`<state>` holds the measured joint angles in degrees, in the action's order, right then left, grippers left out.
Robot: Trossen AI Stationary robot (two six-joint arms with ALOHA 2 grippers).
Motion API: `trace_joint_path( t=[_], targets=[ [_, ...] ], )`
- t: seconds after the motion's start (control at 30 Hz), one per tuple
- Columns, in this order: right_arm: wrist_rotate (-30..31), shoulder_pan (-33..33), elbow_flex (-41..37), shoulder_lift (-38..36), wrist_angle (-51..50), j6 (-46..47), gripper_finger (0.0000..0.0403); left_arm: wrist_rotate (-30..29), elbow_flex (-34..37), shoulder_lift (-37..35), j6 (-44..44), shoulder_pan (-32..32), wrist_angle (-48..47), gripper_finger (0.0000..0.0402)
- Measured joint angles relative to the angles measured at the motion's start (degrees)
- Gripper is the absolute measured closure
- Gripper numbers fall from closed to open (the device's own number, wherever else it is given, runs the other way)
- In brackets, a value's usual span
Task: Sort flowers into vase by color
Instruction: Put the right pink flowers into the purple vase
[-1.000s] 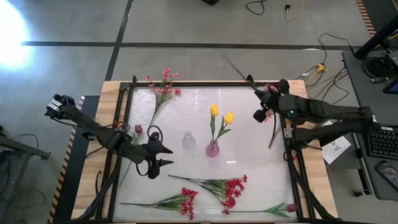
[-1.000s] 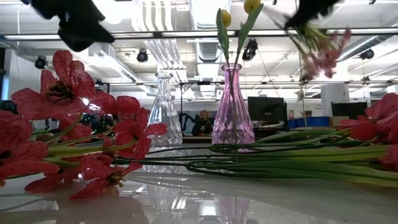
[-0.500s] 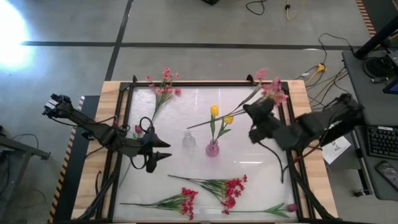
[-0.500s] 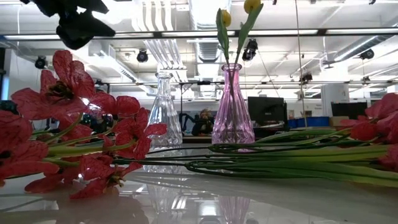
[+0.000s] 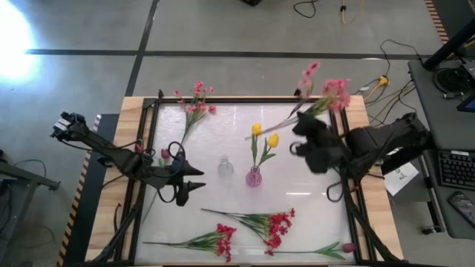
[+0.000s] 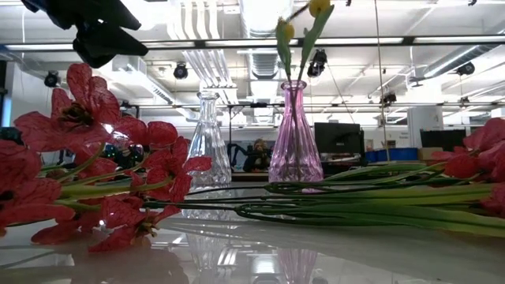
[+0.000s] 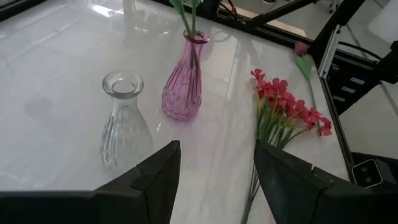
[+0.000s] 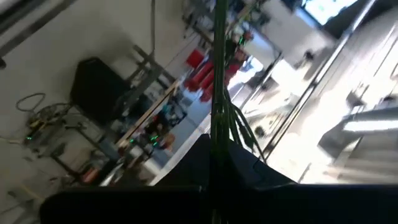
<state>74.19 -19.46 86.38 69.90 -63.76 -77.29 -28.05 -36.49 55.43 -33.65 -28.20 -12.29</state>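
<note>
Over the last second our right gripper has turned sharply and risen a little near the table's right edge, carrying a pink flower spray clamped shut between its fingers; the stem runs straight out between them in the right wrist view. The blossoms, which a second ago hung beneath the arm, now stand beyond the gripper toward the far edge, while the stem's free end reaches past the gripper toward the pink vase with its two yellow tulips. We judge this to be the carry toward a vase. Since the pink vase already has yellow in it, the clear vase beside it looks the likelier home.

Our left gripper has edged a little closer to the clear vase and hovers with its fingers spread and nothing between them, both vases just ahead of it. Red sprays lie on the table on the near side of both grippers, another pink spray at the far left corner.

Hard to make out: the right gripper itself is blurred from above, the low view shows none of it, and we cannot tell how high the stem tip sits over the vases.
</note>
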Motion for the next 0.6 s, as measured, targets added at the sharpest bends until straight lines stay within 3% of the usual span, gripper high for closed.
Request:
trace_joint_path(
  t=[0.33, 0.47, 0.6],
  targets=[
    [-6.04, 1.99, 9.31, 0.23, 0.45, -19.12, 0.0390, 0.07, -0.79, -0.49, 0.10, 0.19, 0.20, 0.0208],
    [-5.75, 1.99, 11.06, 0.56, 1.91, -35.38, 0.0390, -0.08, -3.49, -0.45, 1.80, 0.64, 0.59, 0.0208],
    [-10.44, 1.99, 11.15, 1.05, 9.88, -45.13, 0.0390, -2.28, -6.05, -0.45, 3.82, 0.84, 0.74, 0.0208]
  ],
)
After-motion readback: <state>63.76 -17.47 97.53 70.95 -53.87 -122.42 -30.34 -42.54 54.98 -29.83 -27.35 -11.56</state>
